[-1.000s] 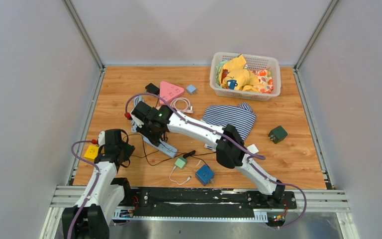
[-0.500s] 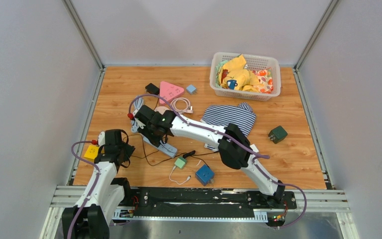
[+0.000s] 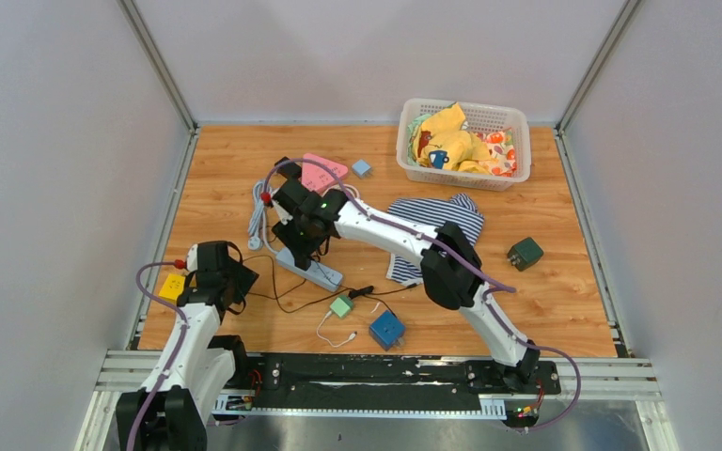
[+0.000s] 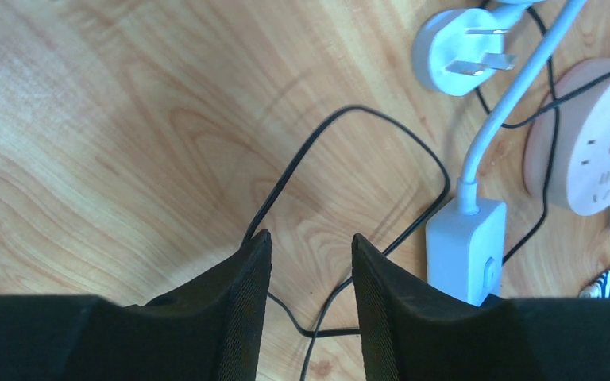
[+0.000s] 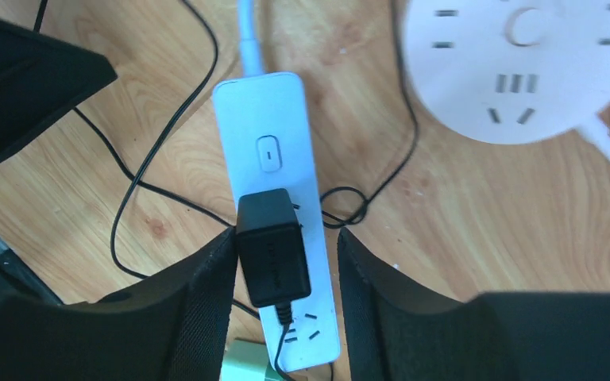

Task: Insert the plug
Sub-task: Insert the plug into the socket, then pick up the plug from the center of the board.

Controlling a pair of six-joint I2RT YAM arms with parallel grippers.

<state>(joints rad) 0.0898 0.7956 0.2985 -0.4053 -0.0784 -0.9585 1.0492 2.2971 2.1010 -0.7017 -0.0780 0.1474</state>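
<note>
In the right wrist view the black plug (image 5: 272,246) sits pushed into the white power strip (image 5: 268,119), its thin cable trailing off the strip's near end. My right gripper (image 5: 284,242) hangs over it with the jaws open: the left finger is close beside the plug, the right finger is well apart. In the top view the right gripper (image 3: 303,246) is over the strip (image 3: 320,273). My left gripper (image 4: 311,242) is open above bare wood and a loop of black cable, just left of the strip's cord end (image 4: 465,250).
A round white socket hub (image 5: 524,71) and a white three-pin plug (image 4: 461,59) lie beyond the strip. A green adapter (image 3: 340,306) and blue cube (image 3: 386,329) sit near the front. Striped cloth (image 3: 442,221), a dark green box (image 3: 525,253) and a basket (image 3: 517,115) are right.
My right gripper has opened off the black plug and moved back and to the right, leaving the plug in the strip. The left gripper has opened a little wider.
</note>
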